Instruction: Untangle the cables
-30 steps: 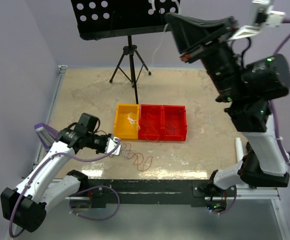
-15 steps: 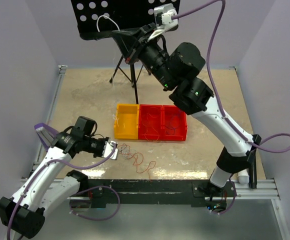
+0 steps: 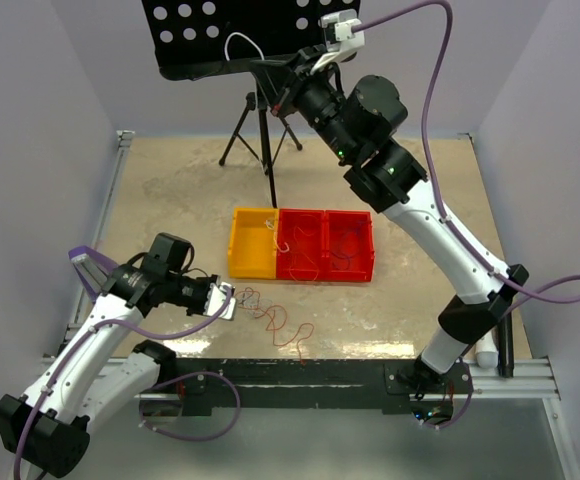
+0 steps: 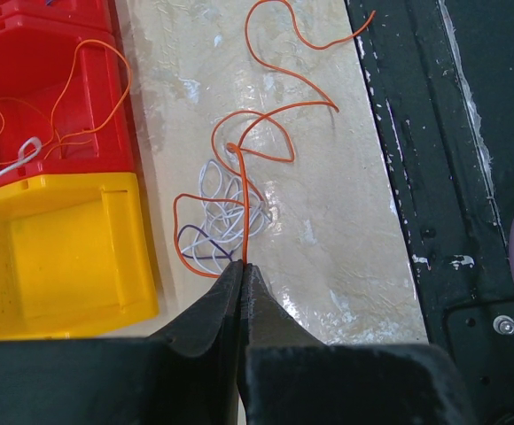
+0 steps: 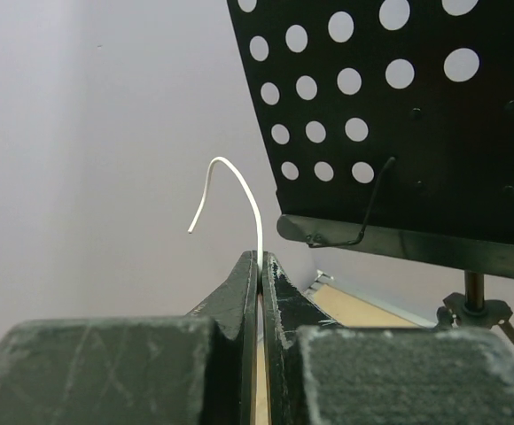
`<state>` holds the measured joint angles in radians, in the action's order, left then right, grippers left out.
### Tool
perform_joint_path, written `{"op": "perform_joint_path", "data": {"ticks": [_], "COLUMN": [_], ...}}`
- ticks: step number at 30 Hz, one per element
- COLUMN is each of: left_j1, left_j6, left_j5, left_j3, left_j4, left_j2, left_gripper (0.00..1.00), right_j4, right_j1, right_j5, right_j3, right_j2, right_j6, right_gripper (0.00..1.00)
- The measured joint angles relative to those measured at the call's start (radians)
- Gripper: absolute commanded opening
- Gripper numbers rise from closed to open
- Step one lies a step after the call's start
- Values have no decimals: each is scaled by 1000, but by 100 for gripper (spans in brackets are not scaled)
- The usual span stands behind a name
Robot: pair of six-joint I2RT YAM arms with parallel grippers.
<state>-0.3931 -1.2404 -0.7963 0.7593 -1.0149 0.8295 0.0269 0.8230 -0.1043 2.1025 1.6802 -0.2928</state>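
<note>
**White wire hoisted, orange end pinned**

Over the last second my right arm has swung from the right-hand side up and across. The right gripper [image 3: 264,69] now hangs high above the table, far beyond the yellow bin [image 3: 253,262]. It is clenched on a white wire [image 3: 240,45] whose free end curls over above the fingertips. Since arriving there it has only crept a little.

The left gripper [image 3: 228,298] has barely stirred. It sits low on the near side of the yellow bin, pinched tight on one orange wire [image 4: 245,204].

The cables [image 4: 224,199] lie on the table [image 3: 170,190] just past those fingertips, close to the bin's near corner. They are a knot of white loops with a purple strand and orange crossing through.

I read this as one strand being drawn away while the heap is anchored. The white wire is too thin in the overhead view for me to tell whether its lower end has come free.

The red bins [image 3: 325,268] are joined to the yellow bin's right side. They hold loose orange wires.

The stand [image 5: 399,115] rises on the far side of the yellow bin. Its shelf is close to the raised gripper, so I judge that lifting further risks a knock. Orange loops also trail from the heap toward the table's near edge, where they could snag.
</note>
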Motion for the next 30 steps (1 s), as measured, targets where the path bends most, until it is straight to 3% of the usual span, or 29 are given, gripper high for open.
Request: {"op": "perform_joint_path", "data": {"ticks": [17, 30], "left_j1": [0, 0], "left_j6": [0, 0], "left_j5": [0, 0], "left_j3": [-5, -5], "left_j4": [1, 0], "left_j2": [-13, -21], "left_gripper": [4, 4], "right_j4": [-5, -20], "right_j1": [-5, -5], "right_j5": [49, 47], "right_j3": [104, -13], "right_j2": [49, 50], "right_j6": [-24, -29], "right_gripper": [0, 0]}}
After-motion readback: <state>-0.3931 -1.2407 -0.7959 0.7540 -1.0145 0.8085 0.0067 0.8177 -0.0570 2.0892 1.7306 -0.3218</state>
